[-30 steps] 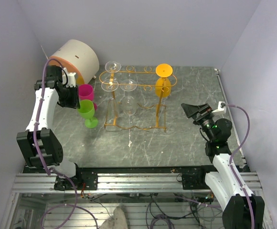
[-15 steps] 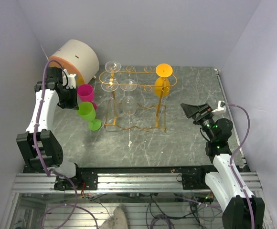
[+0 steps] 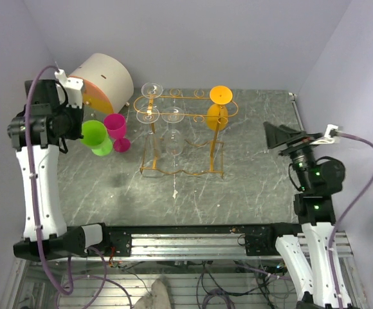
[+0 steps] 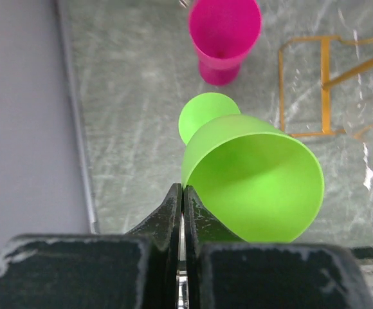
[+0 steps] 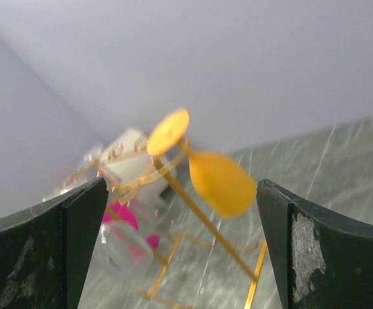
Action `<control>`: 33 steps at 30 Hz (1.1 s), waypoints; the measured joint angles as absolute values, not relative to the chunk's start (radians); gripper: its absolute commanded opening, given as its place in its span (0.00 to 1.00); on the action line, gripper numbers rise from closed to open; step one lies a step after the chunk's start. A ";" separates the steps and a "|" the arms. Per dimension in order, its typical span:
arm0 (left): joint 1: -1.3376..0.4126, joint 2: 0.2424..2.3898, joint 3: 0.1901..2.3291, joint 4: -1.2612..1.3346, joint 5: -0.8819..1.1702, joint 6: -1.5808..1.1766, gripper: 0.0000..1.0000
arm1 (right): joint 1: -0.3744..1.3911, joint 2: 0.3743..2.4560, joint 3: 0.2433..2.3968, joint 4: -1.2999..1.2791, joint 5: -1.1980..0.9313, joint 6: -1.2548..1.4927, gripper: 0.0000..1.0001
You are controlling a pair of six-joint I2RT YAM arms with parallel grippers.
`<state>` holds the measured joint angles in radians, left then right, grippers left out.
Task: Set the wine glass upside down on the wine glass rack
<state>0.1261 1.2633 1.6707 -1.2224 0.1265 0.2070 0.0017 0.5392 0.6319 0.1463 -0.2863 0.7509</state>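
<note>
My left gripper (image 4: pixel 183 190) is shut on the rim of the green wine glass (image 4: pixel 254 183). The glass hangs tilted above the table, its foot (image 4: pixel 206 116) pointing away. From above, this gripper (image 3: pixel 80 131) and the green wine glass (image 3: pixel 95 136) sit left of the wine glass rack (image 3: pixel 181 98). The gold wire rack carries an upside-down orange glass (image 3: pixel 219 116) and three clear glasses (image 3: pixel 173 129). A pink wine glass (image 3: pixel 116 127) stands upright by the green one. Right of the rack my right gripper (image 3: pixel 280 136) is open; it (image 5: pixel 181 188) faces the orange glass (image 5: pixel 222 183).
A beige drum-shaped box (image 3: pixel 103 76) with an orange face lies at the back left, close behind the pink glass. The rack's wire base (image 4: pixel 325 77) spreads over the marble tabletop (image 3: pixel 251 187). Purple walls close in on three sides.
My left gripper closed on the green glass's rim and lifted it up and to the left, tipping it sideways. The right arm rose and swung right, still open.
</note>
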 measured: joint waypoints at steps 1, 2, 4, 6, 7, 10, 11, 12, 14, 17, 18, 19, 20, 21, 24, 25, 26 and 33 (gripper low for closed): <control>0.126 1.251 1.708 -1.236 0.110 0.210 0.07 | 0.002 0.535 0.690 0.114 -0.247 0.720 1.00; 0.126 1.242 1.753 -1.255 0.087 0.213 0.07 | 0.002 0.536 0.730 0.099 -0.223 0.701 1.00; 0.125 1.236 1.856 -1.283 0.035 0.221 0.07 | 0.002 0.560 0.848 0.039 -0.180 0.667 1.00; 0.125 1.237 1.975 -1.291 -0.017 0.231 0.07 | 0.004 0.619 0.989 -0.003 -0.174 0.649 1.00; 0.125 1.235 2.015 -1.285 -0.033 0.235 0.07 | 0.007 0.660 1.069 -0.015 -0.184 0.645 1.00; 0.125 1.182 2.085 -1.193 -0.072 0.249 0.07 | 0.030 0.804 1.295 -0.040 -0.283 0.669 1.00; 0.125 1.150 2.077 -1.148 -0.075 0.251 0.07 | 0.039 0.851 1.350 -0.029 -0.325 0.689 1.00; 0.125 1.103 2.042 -1.076 -0.074 0.251 0.07 | 0.050 0.913 1.409 -0.005 -0.395 0.735 1.00; 0.125 1.002 1.940 -0.907 -0.058 0.246 0.07 | 0.082 1.021 1.463 0.105 -0.518 0.864 1.00; 0.128 0.838 1.728 -0.590 0.012 0.224 0.07 | 0.189 1.193 1.477 0.302 -0.640 1.109 1.00; 0.128 0.794 1.649 -0.478 0.040 0.216 0.07 | 0.236 1.258 1.499 0.318 -0.654 1.154 1.00; 0.129 0.750 1.555 -0.352 0.074 0.208 0.07 | 0.273 1.308 1.525 0.305 -0.651 1.174 1.00; 0.129 0.718 1.473 -0.246 0.101 0.201 0.07 | 0.319 1.365 1.563 0.280 -0.642 1.188 1.00; 0.129 0.691 1.386 -0.137 0.130 0.196 0.07 | 0.365 1.412 1.599 0.251 -0.626 1.195 1.00; 0.129 0.688 1.248 0.043 0.179 0.172 0.07 | 0.478 1.470 1.639 0.223 -0.570 1.228 1.00; 0.129 0.698 1.219 0.093 0.182 0.160 0.07 | 0.511 1.472 1.639 0.237 -0.551 1.244 1.00; 0.130 0.699 1.184 0.150 0.186 0.147 0.07 | 0.535 1.473 1.639 0.257 -0.535 1.257 1.00; 0.130 0.624 0.859 0.527 0.230 0.068 0.07 | 0.778 1.558 1.696 0.457 -0.351 1.245 1.00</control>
<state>0.1303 0.6243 0.8589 0.5274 0.2302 0.0681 0.7780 1.5578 1.6958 0.4568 -0.3508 1.2449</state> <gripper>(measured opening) 0.075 0.997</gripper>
